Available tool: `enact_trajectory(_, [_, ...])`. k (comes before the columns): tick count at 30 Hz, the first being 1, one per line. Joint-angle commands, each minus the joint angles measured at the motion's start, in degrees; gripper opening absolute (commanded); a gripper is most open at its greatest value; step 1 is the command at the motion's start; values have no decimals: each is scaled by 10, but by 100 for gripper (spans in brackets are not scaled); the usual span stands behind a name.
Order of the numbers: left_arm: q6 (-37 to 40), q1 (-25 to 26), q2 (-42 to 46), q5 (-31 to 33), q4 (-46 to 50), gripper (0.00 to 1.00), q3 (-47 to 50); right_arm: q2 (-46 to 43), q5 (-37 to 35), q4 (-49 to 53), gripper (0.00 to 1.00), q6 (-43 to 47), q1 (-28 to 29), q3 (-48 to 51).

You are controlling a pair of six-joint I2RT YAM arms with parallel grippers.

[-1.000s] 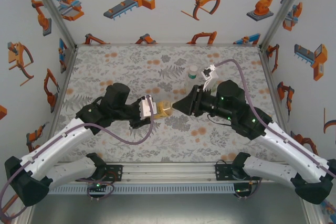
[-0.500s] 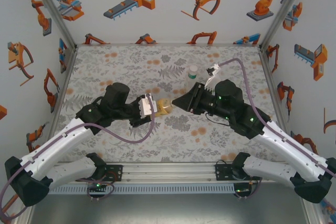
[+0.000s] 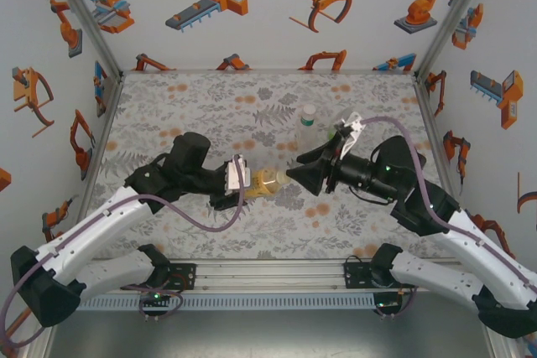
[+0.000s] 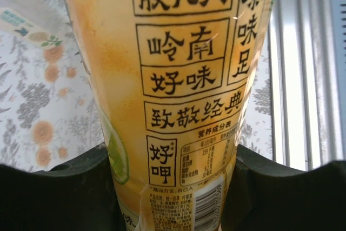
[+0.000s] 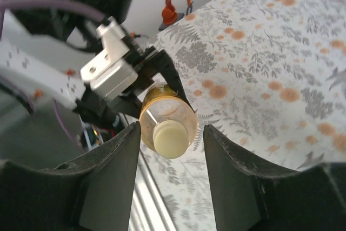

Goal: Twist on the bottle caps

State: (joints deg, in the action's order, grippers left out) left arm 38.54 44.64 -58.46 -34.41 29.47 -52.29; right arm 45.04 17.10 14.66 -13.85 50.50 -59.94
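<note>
The left gripper is closed on the tall plastic bottle with amber-yellow liquid and holds it lying sideways above the middle of the flower-patterned table, with the neck pointing to the right. In the left wrist view its black fingers press on both sides of the yellow printed label. The right gripper faces the neck. In its wrist view the jaws are partly open, one on each side of the cream round cap on the neck, with a small gap to it, and they hold nothing. The slim clear plastic bottle stands upright farther back, near the right arm.
</note>
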Motion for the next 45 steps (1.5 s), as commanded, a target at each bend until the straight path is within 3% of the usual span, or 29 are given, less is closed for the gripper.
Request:
enact_trajectory(1, [25,2,-9,-73,33,0,-22,8,131,27,49,203,0,-27])
enact_trajectory(4, [36,2,-24,-106,57,0,-34,26,193,89,51,299,1,-56])
enact_trajectory(10, [43,3,-35,-126,76,0,-44,54,219,153,52,376,1,-83])
enact_trajectory(22, [43,3,-32,-130,77,0,-44,60,213,138,44,379,1,-67])
enact_trajectory(30, [44,3,-30,-130,77,0,-44,59,205,138,31,378,1,-64])
enact_trajectory(37, [47,3,-24,-117,76,0,-44,59,179,111,18,311,1,-52])
enact_trajectory(45, [17,3,12,-20,21,0,-19,54,66,2,0,74,1,-5])
